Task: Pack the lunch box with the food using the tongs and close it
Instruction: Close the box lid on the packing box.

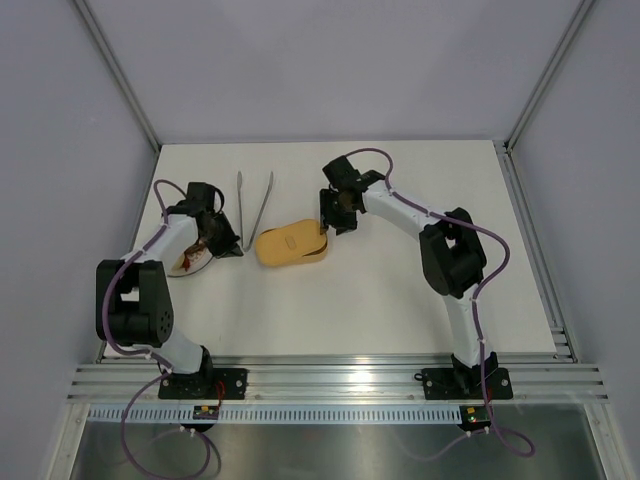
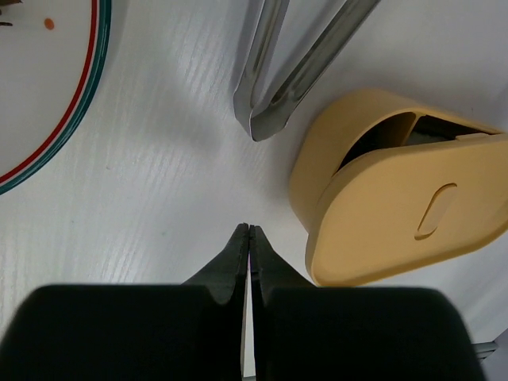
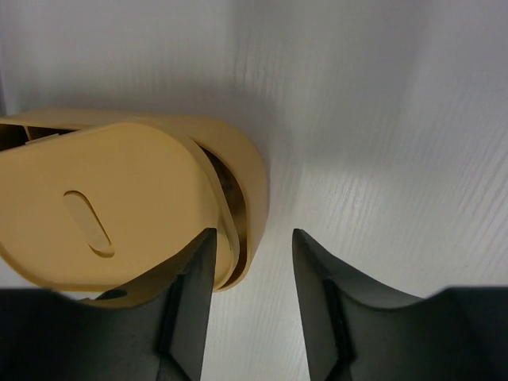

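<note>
The yellow-orange lunch box (image 1: pixel 290 246) sits mid-table with its lid (image 2: pixel 397 214) lying askew on top, leaving a dark gap at each end. No food shows through the gaps. The silver tongs (image 1: pixel 253 205) lie on the table just behind the box, joined end toward my left gripper. My left gripper (image 2: pixel 250 230) is shut on nothing, low over bare table just left of the box. My right gripper (image 3: pixel 252 238) is open at the box's right end. Its left finger (image 3: pixel 194 270) overlaps the lid (image 3: pixel 95 206), and its right finger stands apart from the tub wall (image 3: pixel 255 178).
A white plate (image 1: pixel 190 262) with a red and green rim (image 2: pixel 75 111) lies at the left, partly under my left arm; pieces of food show on it. The table's far and right parts are bare white surface (image 1: pixel 430 170).
</note>
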{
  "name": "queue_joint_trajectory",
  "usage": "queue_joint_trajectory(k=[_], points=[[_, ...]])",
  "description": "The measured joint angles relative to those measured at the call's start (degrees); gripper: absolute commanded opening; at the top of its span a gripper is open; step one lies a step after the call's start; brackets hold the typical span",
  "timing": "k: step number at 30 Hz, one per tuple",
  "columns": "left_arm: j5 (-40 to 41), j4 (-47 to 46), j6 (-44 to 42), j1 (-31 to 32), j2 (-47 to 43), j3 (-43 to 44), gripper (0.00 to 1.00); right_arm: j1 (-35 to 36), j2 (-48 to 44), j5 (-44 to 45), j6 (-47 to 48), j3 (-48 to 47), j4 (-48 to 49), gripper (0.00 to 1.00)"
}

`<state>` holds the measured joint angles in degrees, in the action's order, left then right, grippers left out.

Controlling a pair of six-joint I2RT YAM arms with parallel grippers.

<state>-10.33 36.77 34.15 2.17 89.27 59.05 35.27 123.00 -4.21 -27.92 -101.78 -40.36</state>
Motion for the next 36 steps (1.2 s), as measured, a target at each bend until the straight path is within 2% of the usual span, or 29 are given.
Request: queue_joint_trajectory(k=[6,8,9,16,36], points=[[-0.7,-1.6,0.0,0.0,3.4,0.0,0.00,0.1,0.9,0.0,-0.2,0.0,0.0,0.27],[-1.0,-2.1,0.0,0.0,3.9,0.0,0.00,0.3,0.9,0.0,-0.4,0.0,0.3,0.24],[-1.2,-2.4,0.0,0.0,4.1,0.0,0.00,0.3,0.9,0.0,-0.4,0.0,0.5,0.18],[-2.8,-4.3,0.0,0.0,4.9,0.0,0.00,0.8,-0.5,0.0,-1.4,2.9,3.2,0.00],[-4.4,-6.9,0.0,0.9,6.6,0.0,0.00,1.2,-2.9,-0.3,-3.8,5.3,2.9,0.00]])
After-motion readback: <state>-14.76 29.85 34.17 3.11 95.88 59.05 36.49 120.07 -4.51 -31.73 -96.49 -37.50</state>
